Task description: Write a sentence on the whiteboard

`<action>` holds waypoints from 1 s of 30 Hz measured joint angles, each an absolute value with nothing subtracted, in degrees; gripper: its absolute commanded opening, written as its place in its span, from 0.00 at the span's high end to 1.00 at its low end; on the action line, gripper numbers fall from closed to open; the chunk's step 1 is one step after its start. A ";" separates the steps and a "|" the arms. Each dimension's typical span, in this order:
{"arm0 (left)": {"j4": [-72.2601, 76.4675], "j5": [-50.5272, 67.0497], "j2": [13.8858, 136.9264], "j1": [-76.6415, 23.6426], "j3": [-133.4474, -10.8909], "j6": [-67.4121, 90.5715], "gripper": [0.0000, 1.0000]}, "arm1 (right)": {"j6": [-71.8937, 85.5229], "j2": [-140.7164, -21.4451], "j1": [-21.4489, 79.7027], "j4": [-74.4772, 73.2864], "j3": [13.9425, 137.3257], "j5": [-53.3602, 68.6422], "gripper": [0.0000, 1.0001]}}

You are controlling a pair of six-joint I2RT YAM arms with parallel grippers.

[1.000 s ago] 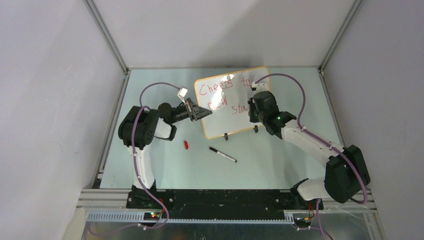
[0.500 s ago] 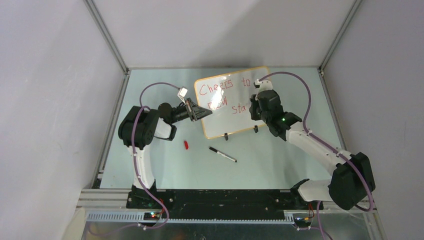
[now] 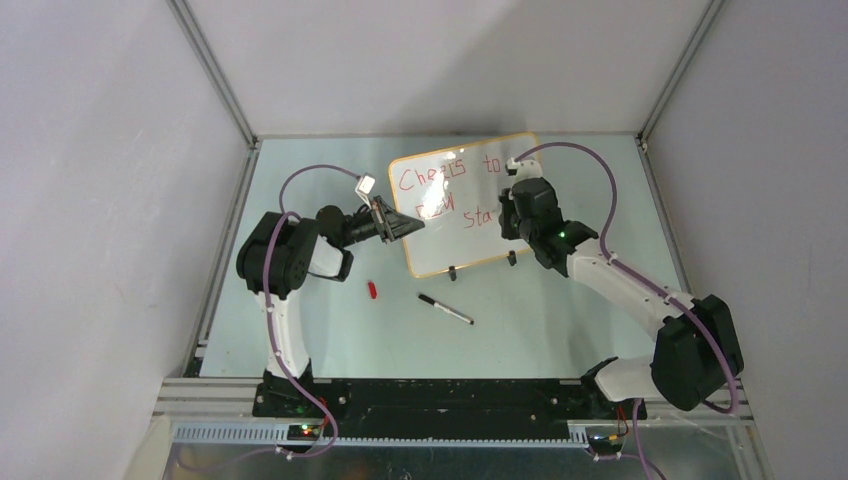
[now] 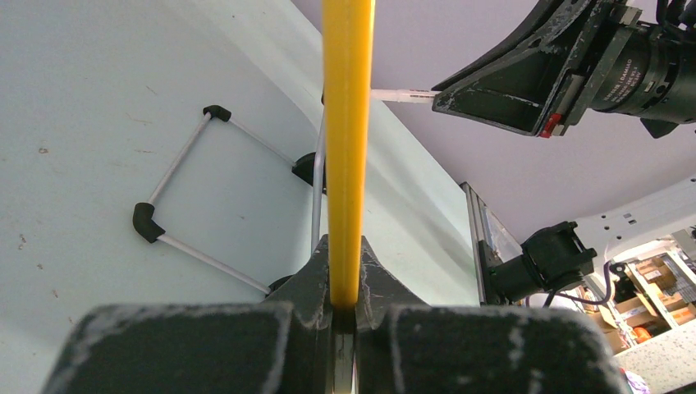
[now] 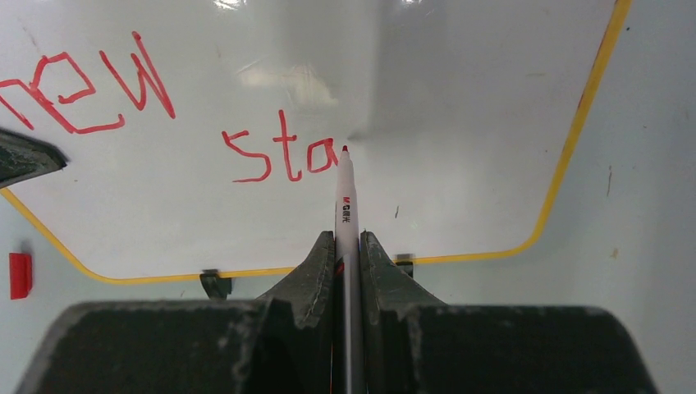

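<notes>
The right tool (image 5: pixel 348 250) has shifted slightly, clamping a white red-tipped marker (image 5: pixel 345 197) at the glossy orange-rimmed whiteboard (image 5: pixel 460 98) the left tool (image 4: pixel 345 279) pinches; the red handwritten sentence (image 5: pixel 285 152) lacks "rts".

Glossy white rectangular whiteboard (image 3: pixel 462 245) with rounded corners and thin orange-yellow rim, propped up at a slant on two black clip feet (image 3: pixel 453 272), red handwritten sentence (image 3: pixel 432 181) in two rows, "Cheers to" above "new sta", last word unfinished
</notes>
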State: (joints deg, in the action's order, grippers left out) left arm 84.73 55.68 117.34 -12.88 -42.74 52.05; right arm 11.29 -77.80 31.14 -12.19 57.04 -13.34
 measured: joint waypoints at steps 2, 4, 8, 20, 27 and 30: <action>84.75 55.68 117.34 -12.88 -42.74 52.05 1.00 | 11.29 -77.84 30.92 -12.16 57.04 -13.50 1.00; 84.75 55.68 117.34 -12.88 -42.74 52.05 1.00 | 11.29 -77.87 30.81 -12.16 57.04 -13.63 1.00; 84.73 55.68 117.34 -12.88 -42.74 52.05 1.00 | 11.29 -78.06 30.61 -12.12 57.04 -13.67 1.00; 84.73 55.68 117.34 -12.88 -42.74 52.05 1.00 | 10.90 -79.00 30.50 -12.12 57.82 -13.65 1.00; 84.73 55.68 117.34 -12.88 -42.74 52.05 1.00 | 10.87 -79.66 30.50 -12.16 58.63 -13.65 1.00; 84.75 55.70 117.34 -12.91 -42.74 52.05 1.00 | 10.90 -79.99 30.50 -12.34 58.63 -13.67 1.00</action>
